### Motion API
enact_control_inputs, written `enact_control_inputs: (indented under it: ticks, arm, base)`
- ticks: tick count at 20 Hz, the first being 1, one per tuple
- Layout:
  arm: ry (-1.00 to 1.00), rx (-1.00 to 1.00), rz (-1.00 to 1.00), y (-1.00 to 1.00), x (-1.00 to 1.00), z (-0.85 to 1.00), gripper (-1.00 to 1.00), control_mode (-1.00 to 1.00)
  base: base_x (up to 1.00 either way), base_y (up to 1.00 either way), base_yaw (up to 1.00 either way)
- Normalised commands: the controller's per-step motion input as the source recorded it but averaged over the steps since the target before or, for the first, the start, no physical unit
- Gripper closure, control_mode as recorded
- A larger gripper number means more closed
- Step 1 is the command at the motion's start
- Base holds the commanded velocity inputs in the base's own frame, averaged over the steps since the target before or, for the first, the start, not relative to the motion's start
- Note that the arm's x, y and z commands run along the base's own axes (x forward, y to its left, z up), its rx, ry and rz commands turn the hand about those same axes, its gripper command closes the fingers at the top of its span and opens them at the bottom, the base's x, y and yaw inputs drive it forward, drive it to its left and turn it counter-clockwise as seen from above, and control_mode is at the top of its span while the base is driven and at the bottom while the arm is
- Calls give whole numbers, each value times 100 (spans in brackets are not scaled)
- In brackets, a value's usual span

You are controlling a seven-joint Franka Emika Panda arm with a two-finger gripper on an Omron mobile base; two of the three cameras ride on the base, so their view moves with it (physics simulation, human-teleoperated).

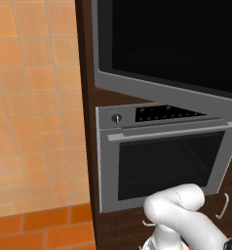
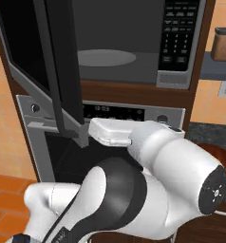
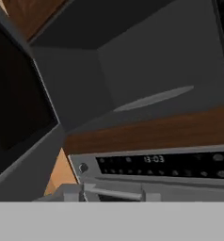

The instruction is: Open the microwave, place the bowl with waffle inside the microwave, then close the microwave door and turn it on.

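Microwave door swung wide, arm in front of the oven below it.

The gripper point(image 2: 82, 137) sits at the lower edge of the microwave door point(image 2: 39, 57), its dark fingers partly hidden, so whether they are spread or pinched cannot be told. The door, glossy black glass in a grey metal frame, stands open to the left. The microwave point(image 2: 134, 47) shows a bare grey cavity, a flat round turntable point(image 2: 106, 58) and a black keypad point(image 2: 179, 33) with unreadable labels. Below, the grey oven point(image 1: 162, 151) display reads 13:03 point(image 3: 154, 159).
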Motion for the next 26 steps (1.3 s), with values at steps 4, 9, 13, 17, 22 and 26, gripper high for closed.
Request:
enact_control_inputs:
  ticks: [4, 9, 13, 17, 22, 26]
  arm:
    - [19, 19, 51, -48, 99, -30, 100, -100]
    - [32, 24, 35, -64, 93, -25, 100, -100]
    - [33, 26, 23, -77, 82, -25, 100, -100]
    - [26, 22, 9, -23, 55, -19, 100, -100]
    - [2, 6, -9, 35, 1, 0, 100, -100]
    - [13, -1, -28, 96, 0, 0, 100, -100]
  base:
    - [0, 0, 0]
    - [0, 0, 0]
    - [0, 0, 0]
    - [0, 0, 0]
    - [0, 0, 0]
    - [0, 0, 0]
